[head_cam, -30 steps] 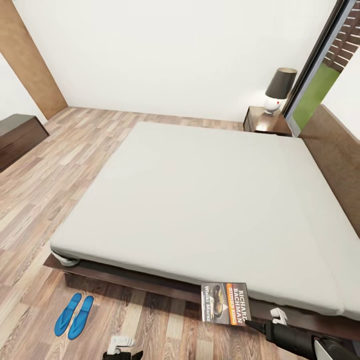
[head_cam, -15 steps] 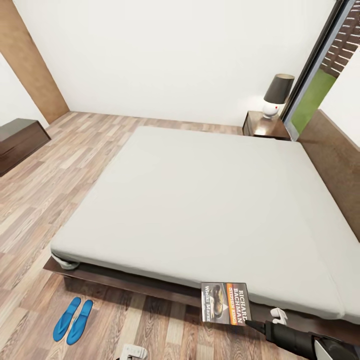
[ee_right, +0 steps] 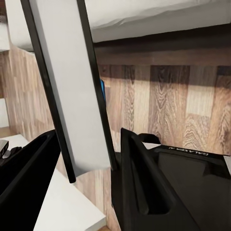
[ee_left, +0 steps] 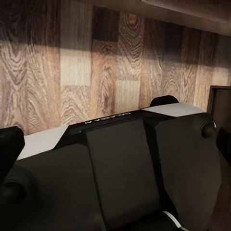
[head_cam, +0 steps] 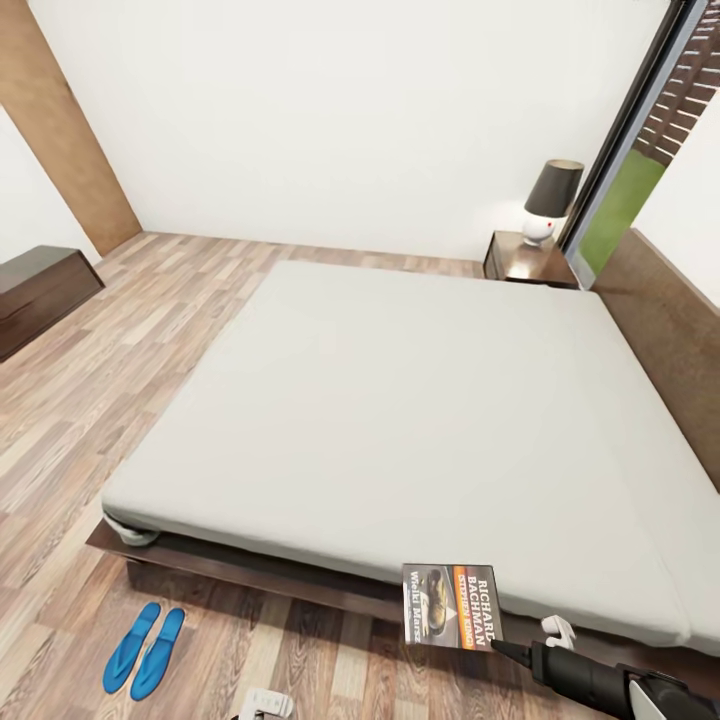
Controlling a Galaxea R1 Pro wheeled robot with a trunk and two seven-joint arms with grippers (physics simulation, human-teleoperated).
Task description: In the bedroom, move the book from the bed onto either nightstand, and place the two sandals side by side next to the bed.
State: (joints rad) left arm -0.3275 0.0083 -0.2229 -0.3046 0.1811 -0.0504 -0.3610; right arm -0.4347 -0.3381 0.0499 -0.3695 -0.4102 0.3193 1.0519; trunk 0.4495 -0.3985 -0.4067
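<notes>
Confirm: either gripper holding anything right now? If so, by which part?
The right gripper holds the book, clamped at its lower corner by the orange band; in the wrist view the fingers flank the cover. The left gripper is empty.

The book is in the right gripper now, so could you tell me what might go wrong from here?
1. The right gripper pinches the book only at one edge, so it may tilt or slip out in transit.
2. The nightstand stands at the far corner of the bed, and its lamp stands at the back of the top: the book could knock it.
3. The sandals lie near the base's path.
</notes>
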